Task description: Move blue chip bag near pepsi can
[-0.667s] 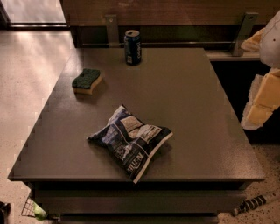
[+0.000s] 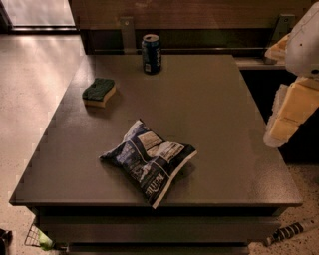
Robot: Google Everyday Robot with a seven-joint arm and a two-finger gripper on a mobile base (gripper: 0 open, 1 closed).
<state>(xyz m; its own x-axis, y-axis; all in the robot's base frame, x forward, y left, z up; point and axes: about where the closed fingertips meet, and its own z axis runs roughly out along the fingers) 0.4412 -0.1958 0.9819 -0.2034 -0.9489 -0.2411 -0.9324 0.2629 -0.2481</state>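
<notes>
Arm point(image 2: 308, 35) enters from the upper right corner of the view, white shell on top, cream segments below. Tool point(image 2: 280, 130) hangs at the far right, pointing down and slightly left, beside the right edge of the tabletop point(image 2: 214, 114), apart from its surface.

Office-like room: dark counter point(image 2: 209, 124), speckled floor point(image 2: 35, 74), wood panelling point(image 2: 199, 12); hand point(image 2: 289, 117) at right edge.

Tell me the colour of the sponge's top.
The sponge top is dark green over a yellow base, camera view; the gripper hangs beyond the table's right edge.
</notes>
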